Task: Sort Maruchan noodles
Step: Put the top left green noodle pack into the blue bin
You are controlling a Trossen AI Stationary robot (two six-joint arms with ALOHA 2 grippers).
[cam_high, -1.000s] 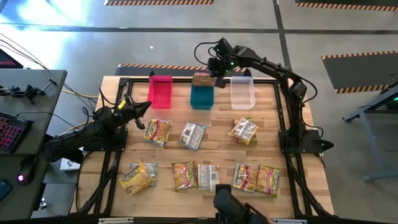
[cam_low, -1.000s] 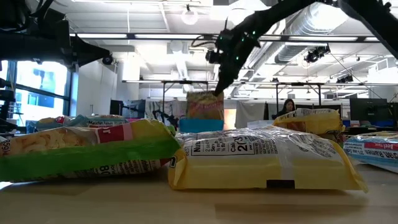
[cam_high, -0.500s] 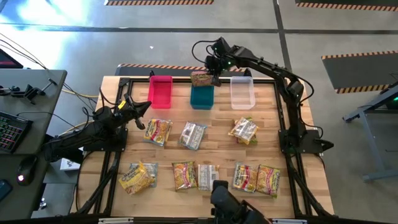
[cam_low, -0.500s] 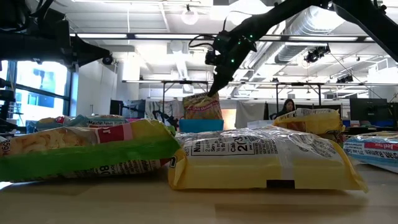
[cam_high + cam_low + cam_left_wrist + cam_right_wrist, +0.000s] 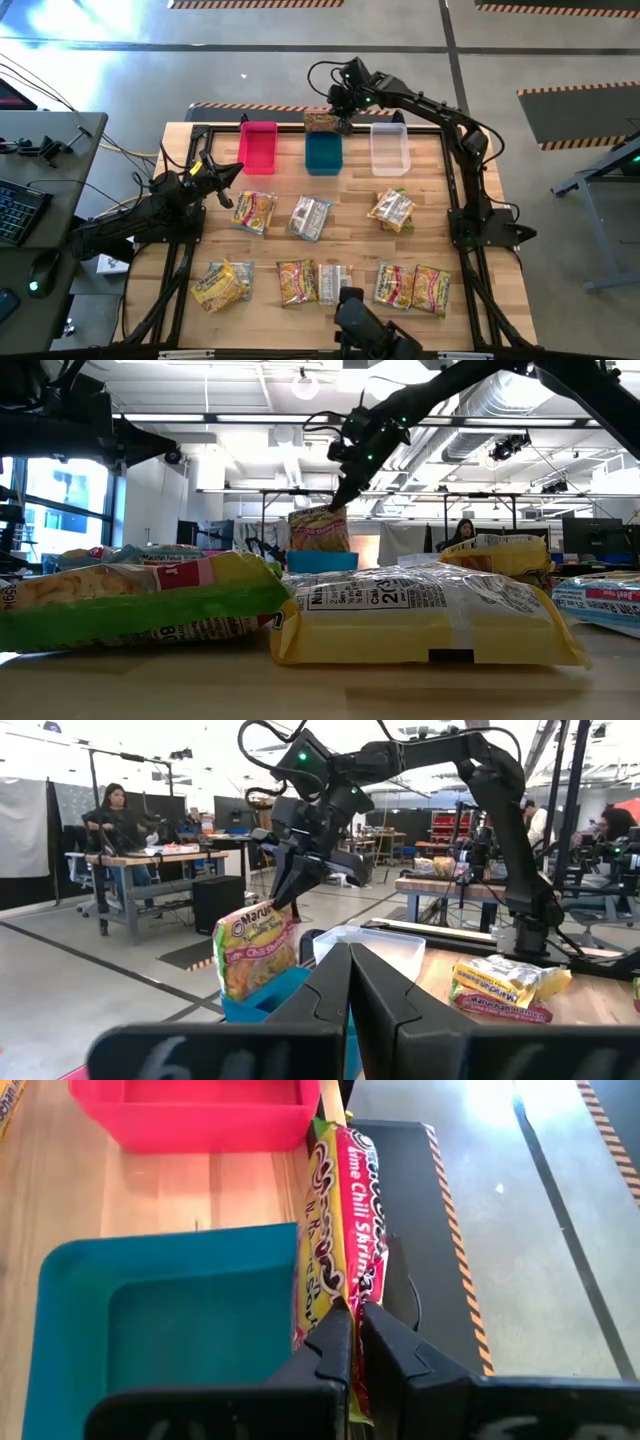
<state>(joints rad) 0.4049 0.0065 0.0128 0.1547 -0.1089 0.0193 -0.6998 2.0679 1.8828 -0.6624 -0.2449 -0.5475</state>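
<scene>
The Maruchan noodles are flat printed packets. One yellow-and-pink packet [image 5: 321,121] hangs at the far rim of the blue bin [image 5: 323,155], with my right gripper [image 5: 343,119] shut on it. It also shows in the right wrist view as the packet [image 5: 338,1210] and in the low view as the packet [image 5: 319,530]. Several more packets lie flat on the table, among them a yellow one [image 5: 254,211], a silvery one [image 5: 310,216] and one on the right [image 5: 391,209]. My left gripper [image 5: 237,169] waits shut at the table's left, raised above it. My right gripper pinches the packet's upper end [image 5: 345,1295] between its two fingers, coming from above and slanting down. The packet [image 5: 255,950] hangs tilted below the fingers, lifted clear of the table. Whether its lower end touches the blue bin's rim [image 5: 268,1003], I cannot tell.
A pink bin [image 5: 258,147] stands left of the blue one and a clear bin [image 5: 389,148] right of it, all along the far edge. A row of packets [image 5: 334,283] lies near the front edge. Bare wood shows between the rows.
My right gripper has tipped and carried the packet a little toward the table's far edge, at the blue bin's far rim. The packet has swung with it and stays hanging below the shut fingers.
</scene>
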